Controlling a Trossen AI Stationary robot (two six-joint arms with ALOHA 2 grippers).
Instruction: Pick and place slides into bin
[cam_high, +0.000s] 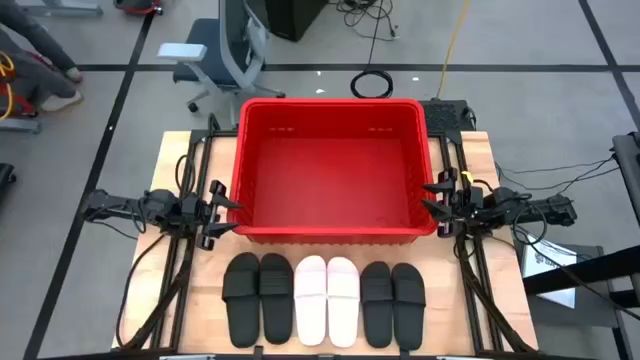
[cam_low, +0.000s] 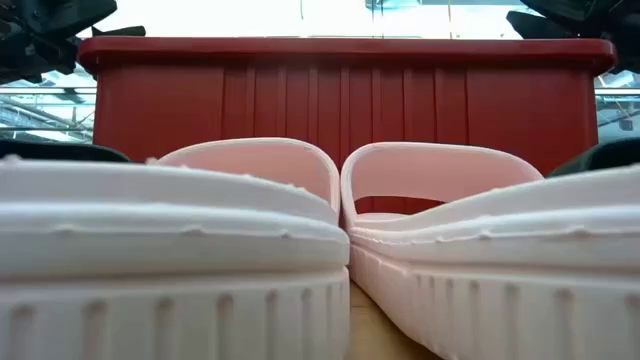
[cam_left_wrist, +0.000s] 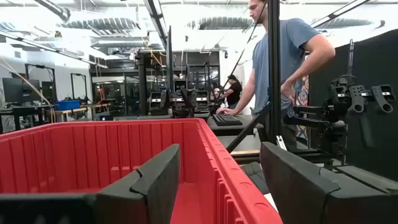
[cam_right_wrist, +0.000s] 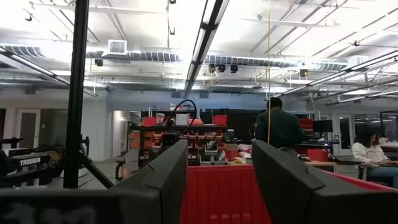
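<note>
Wooden table (cam_high: 175, 150) carries the whole job, and from my remote station nothing has gone into the bin yet; I judge this the opening step, before the first pick.

Nearest, along the lower edge of the high view, six slides (cam_high: 325, 298) lie in one row: two black at lower left, two pale ones at centre, two black at lower right. Each touches or sits just beside its neighbour, so there is little gap for a finger between them. The outer black slides offer free sides, and I would start there.

Behind the row stands the bin (cam_high: 242, 150), filling the centre of the frame, its near wall just beyond the toes. Its floor looks bare.

Left gripper (cam_high: 224, 210) hangs at the bin's lower left corner, fingers (cam_left_wrist: 158, 180) part open and holding nothing; its own camera shows them astride the bin's rim. Right gripper (cam_high: 437, 198) sits at the bin's right wall, likewise part open and empty.

Next move, as I judge it: either arm must pull back from the bin wall, swing toward the lower frame and descend on an end slide. Bare table at both ends of the row gives approach room; the rim is the edge to clear on the carry.

Beyond the table a person (cam_left_wrist: 283, 68) stands at a desk.
</note>
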